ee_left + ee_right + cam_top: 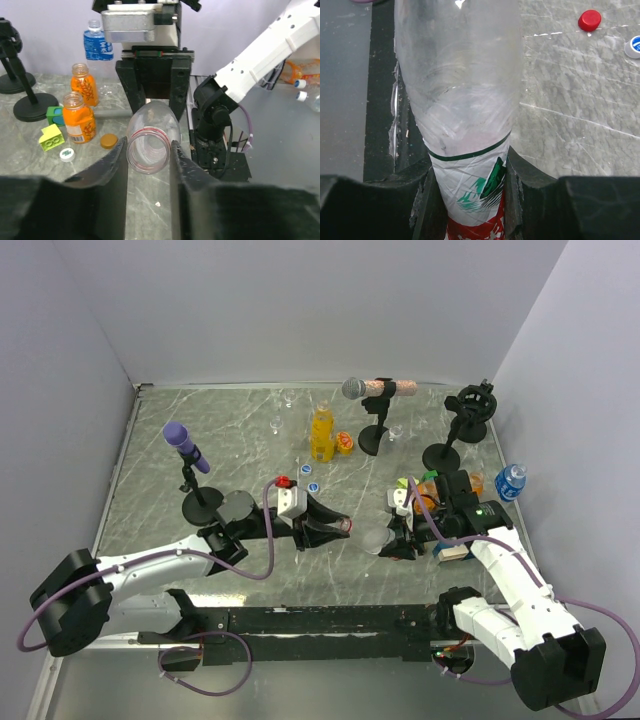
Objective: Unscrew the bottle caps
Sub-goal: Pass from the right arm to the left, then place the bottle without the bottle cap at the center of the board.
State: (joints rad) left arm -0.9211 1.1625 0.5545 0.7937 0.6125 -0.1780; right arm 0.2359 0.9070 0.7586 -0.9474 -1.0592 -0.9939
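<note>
My right gripper (398, 532) (469, 170) is shut on a clear bottle (460, 75) with a red, white and green label, held tilted above the table. The bottle's round clear end (149, 145) points at my left gripper (344, 525) (148, 150), which has its fingertips flanking that end. I cannot tell whether they touch it. This bottle's cap is hidden. A loose red cap (283, 481) (590, 20) and a blue-white cap (313, 486) (634, 46) lie on the table. The yellow-orange juice bottle (321, 433) stands farther back.
Two small orange bottles (80, 117) without caps, green blocks (51, 139), a brown disc (108, 141) and a white cap (67, 154) sit by the right arm. A blue-labelled bottle (511, 482) stands at the right. Four microphone stands: one with a purple (186, 448) microphone, one with a grey-headed one, two empty.
</note>
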